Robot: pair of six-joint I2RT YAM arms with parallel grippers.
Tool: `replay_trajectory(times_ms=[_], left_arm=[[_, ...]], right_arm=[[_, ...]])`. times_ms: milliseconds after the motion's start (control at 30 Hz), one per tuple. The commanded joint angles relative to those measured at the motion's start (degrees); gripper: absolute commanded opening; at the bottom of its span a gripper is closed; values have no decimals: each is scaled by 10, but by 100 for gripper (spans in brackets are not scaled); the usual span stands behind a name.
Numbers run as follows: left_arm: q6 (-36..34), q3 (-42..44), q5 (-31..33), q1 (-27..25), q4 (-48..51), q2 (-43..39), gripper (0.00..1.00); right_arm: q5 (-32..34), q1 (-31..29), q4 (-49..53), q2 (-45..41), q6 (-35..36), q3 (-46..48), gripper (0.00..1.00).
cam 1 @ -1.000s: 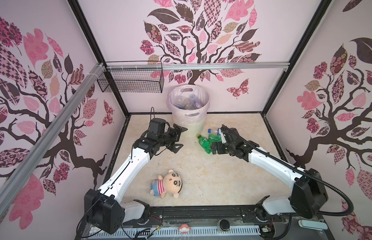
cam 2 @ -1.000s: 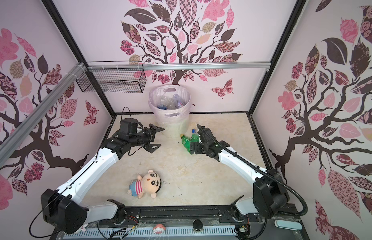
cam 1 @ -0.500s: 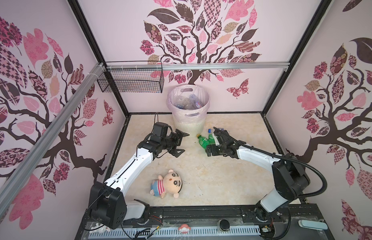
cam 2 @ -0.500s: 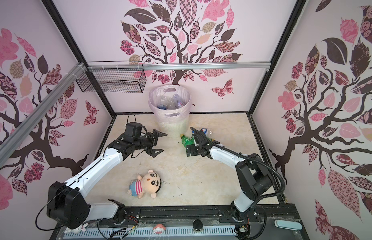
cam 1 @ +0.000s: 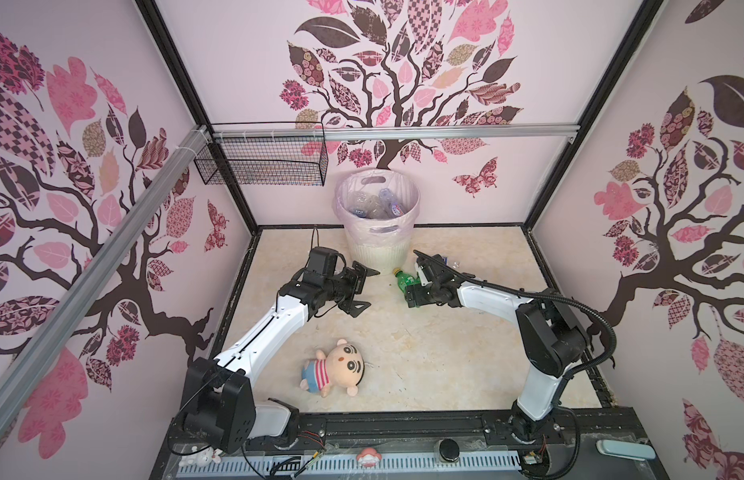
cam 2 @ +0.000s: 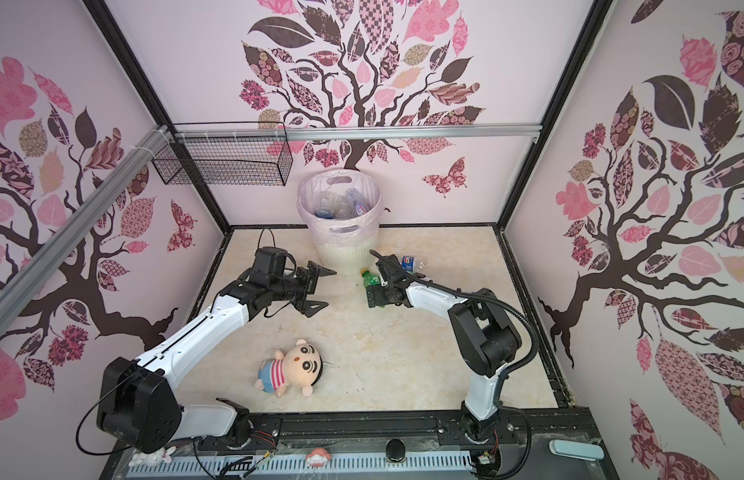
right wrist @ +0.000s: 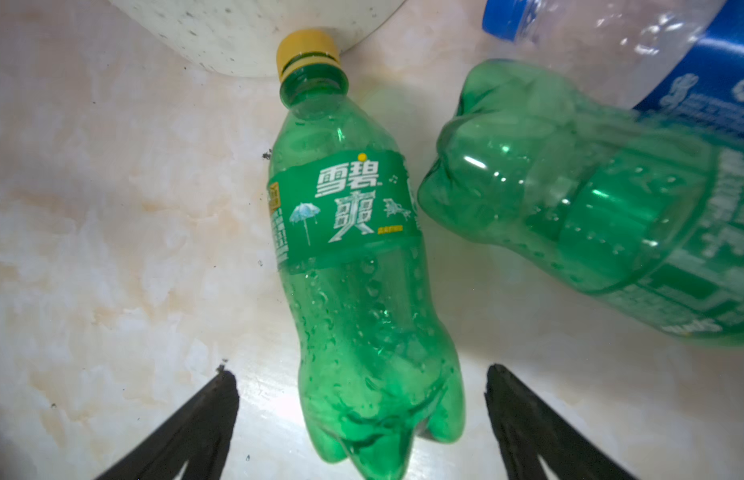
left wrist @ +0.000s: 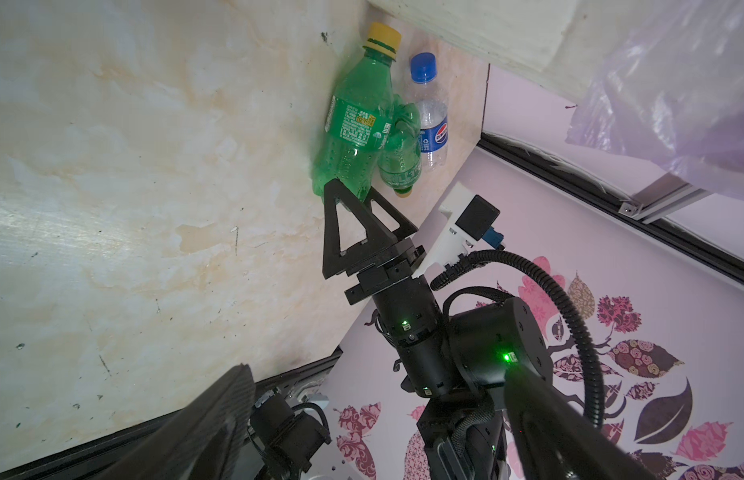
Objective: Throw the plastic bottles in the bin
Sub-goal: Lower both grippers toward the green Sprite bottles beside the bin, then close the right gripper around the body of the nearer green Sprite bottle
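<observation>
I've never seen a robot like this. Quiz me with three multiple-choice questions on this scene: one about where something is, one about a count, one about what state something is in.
1. Where is the plush doll?
A) in the wire basket
B) on the floor
C) in a gripper

2. How many bottles lie outside the bin?
A) one
B) three
C) five

3. How is the right gripper?
A) shut on the doll
B) open above the bin
C) open, its jaws on either side of a green bottle

Answers:
1 B: it lies on the floor, held by nothing.
2 B: the green bottle, a second green bottle and a clear bottle with a blue cap lie by the bin.
3 C: the right wrist view shows a gap between each jaw and the bottle's base.
</observation>
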State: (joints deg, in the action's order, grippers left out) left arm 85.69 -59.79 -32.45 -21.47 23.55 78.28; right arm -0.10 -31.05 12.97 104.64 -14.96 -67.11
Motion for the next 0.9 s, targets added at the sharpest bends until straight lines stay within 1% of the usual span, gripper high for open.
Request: replay_trajectory(times_ms=[0, 200, 367, 567, 867], left_arm=[[-4, -8, -6, -1, 17, 5, 97], [-13, -14, -5, -1, 31, 10, 97], [-9, 0, -4, -1, 25, 6, 97], [-6, -10, -2, 0, 18, 14, 97], [0, -17, -2, 0, 11, 18, 97]], right_arm=[[-3, -1, -6, 24, 6, -26, 90], [-36, -3, -14, 45, -6, -35, 79], [-37, -7, -8, 51, -7, -36, 72], [-57, -13, -8, 43, -14, -21, 60], [-68, -41, -3, 2, -22, 22, 50]])
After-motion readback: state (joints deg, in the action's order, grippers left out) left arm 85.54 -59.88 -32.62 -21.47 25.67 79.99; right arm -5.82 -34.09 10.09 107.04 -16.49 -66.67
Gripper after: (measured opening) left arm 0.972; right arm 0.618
